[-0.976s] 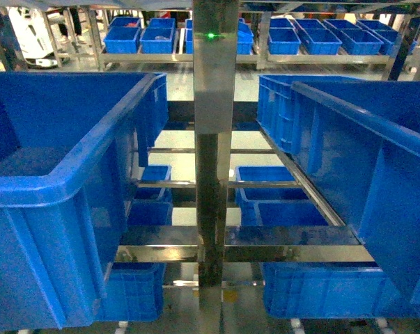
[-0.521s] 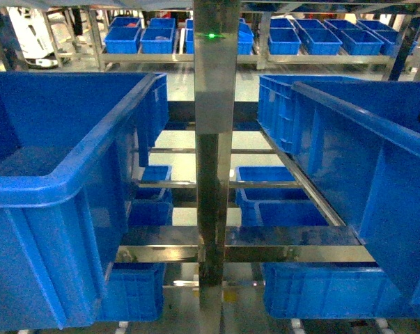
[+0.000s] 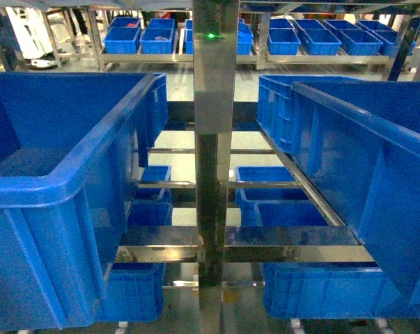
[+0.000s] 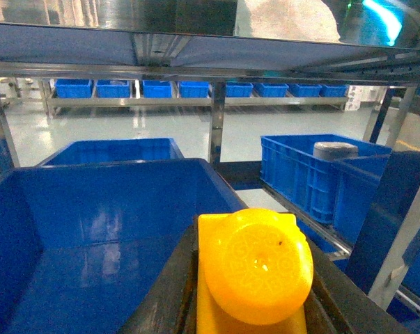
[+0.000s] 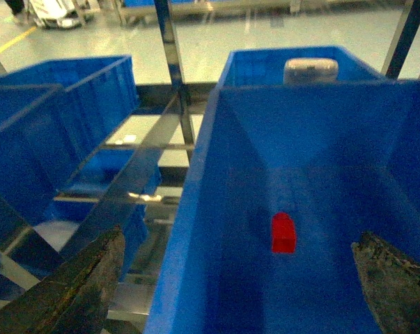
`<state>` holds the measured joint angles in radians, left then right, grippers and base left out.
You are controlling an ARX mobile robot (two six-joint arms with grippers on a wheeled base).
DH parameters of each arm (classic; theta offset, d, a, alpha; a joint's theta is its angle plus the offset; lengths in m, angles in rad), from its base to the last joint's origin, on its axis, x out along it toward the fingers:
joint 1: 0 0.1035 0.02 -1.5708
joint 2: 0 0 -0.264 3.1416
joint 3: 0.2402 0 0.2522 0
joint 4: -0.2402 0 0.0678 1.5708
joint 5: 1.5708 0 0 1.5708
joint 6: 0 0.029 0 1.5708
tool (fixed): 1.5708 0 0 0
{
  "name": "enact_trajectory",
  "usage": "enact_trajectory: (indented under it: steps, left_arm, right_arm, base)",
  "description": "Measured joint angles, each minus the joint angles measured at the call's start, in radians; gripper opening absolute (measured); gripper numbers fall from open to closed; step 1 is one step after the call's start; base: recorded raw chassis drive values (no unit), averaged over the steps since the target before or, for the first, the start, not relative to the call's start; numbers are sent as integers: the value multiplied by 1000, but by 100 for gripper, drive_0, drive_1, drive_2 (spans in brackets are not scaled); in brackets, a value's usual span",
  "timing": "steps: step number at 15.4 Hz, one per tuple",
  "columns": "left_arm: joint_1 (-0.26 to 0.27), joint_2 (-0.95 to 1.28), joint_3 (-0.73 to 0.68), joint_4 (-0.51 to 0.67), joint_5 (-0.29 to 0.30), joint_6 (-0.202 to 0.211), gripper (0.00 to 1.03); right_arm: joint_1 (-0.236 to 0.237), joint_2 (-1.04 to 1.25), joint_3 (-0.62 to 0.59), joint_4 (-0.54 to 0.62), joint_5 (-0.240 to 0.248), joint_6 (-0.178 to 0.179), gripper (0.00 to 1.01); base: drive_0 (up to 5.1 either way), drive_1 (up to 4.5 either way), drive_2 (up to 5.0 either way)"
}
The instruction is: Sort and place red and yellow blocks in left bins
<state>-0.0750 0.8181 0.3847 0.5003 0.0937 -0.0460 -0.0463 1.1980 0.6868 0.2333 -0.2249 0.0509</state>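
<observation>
A yellow block (image 4: 255,271) with a round stud facing the camera sits between the dark fingers of my left gripper (image 4: 253,240), which is shut on it. It hangs over the near right corner of the big blue left bin (image 4: 91,209), whose floor is bare. In the head view that bin (image 3: 91,149) fills the left side, and neither gripper shows there. My right gripper (image 5: 239,240) stands open above a blue bin (image 5: 321,139) on the right. A small red block (image 5: 283,233) lies on that bin's floor, between and below the fingers.
A steel post (image 3: 215,104) stands between the left and right bins (image 3: 349,153). A grey-white object (image 5: 310,69) sits in the bin behind the right one. More blue bins (image 3: 279,202) rest on lower shelves and on a far rack (image 3: 314,38).
The head view is almost unchanged. A dark shape at its right edge half a second ago is gone now.
</observation>
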Motion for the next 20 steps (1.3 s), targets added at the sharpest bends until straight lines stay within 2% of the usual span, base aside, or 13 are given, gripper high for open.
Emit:
enact_trajectory:
  steps: [3, 4, 6, 8, 10, 14, 16, 18, 19, 20]
  left_arm:
    - [0, 0, 0, 0, 0, 0, 27]
    - [0, 0, 0, 0, 0, 0, 27]
    - [0, 0, 0, 0, 0, 0, 27]
    - [0, 0, 0, 0, 0, 0, 27]
    - [0, 0, 0, 0, 0, 0, 27]
    - [0, 0, 0, 0, 0, 0, 27]
    - [45, 39, 11, 1, 22, 3, 27]
    - [106, 166, 71, 50, 63, 39, 27]
    - [142, 244, 121, 45, 80, 61, 27]
    - [172, 325, 167, -18, 95, 87, 27]
  right_arm:
    - [-2, -380, -84, -172, -2, 60, 98]
    - [-2, -470, -109, -225, 14, 67, 98]
    - [-6, -624, -135, -359, 56, 114, 98]
    - [55, -703, -150, -399, 99, 140, 98]
    - [66, -695, -161, -399, 121, 142, 98]
    - [66, -696, -161, -399, 123, 143, 98]
    - [66, -696, -161, -399, 124, 143, 98]
    - [66, -696, -161, -399, 124, 143, 98]
    - [66, -696, -161, -399, 124, 143, 98]
    - [66, -696, -161, -399, 124, 143, 98]
  base:
    - [0, 0, 0]
    - [0, 0, 0]
    - [0, 0, 0]
    - [0, 0, 0]
    - [0, 0, 0]
    - [0, 0, 0]
    - [0, 0, 0]
    - [0, 0, 0]
    - [0, 0, 0]
    - [0, 0, 0]
